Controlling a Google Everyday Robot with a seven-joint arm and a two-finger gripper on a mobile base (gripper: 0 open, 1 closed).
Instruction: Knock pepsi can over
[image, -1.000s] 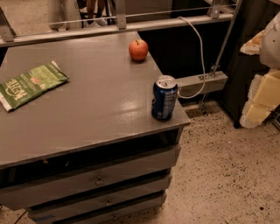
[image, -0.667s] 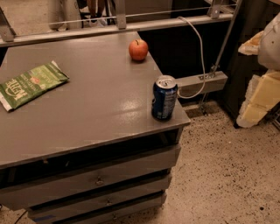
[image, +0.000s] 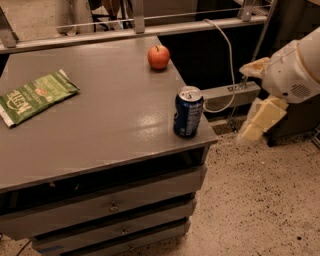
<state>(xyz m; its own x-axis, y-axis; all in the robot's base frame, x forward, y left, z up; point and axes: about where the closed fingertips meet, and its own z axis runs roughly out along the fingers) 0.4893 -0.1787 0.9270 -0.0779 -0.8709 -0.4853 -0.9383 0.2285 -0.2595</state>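
Gripper (image: 245, 102) well right of upright pepsi can (image: 188, 112), jaws apart, arm (image: 300, 65) cut off at frame edge.

Robot test lab or workshop space, not home. Evidence:
- plain grey flat-topped work cabinet (image: 100, 120) with 3 shallow drawers (image: 115, 205), bare industrial look
- speckled pale terrazzo-style floor (image: 260, 200)
- grey metal frame bar (image: 232, 92) beside cabinet, with white cable (image: 231, 50) looping up from it
- grey metal rail (image: 150, 31) across back
- white plastic-shelled robot arm (image: 297, 70) at right edge; its cream gripper (image: 262, 117) hangs above floor, right of cabinet
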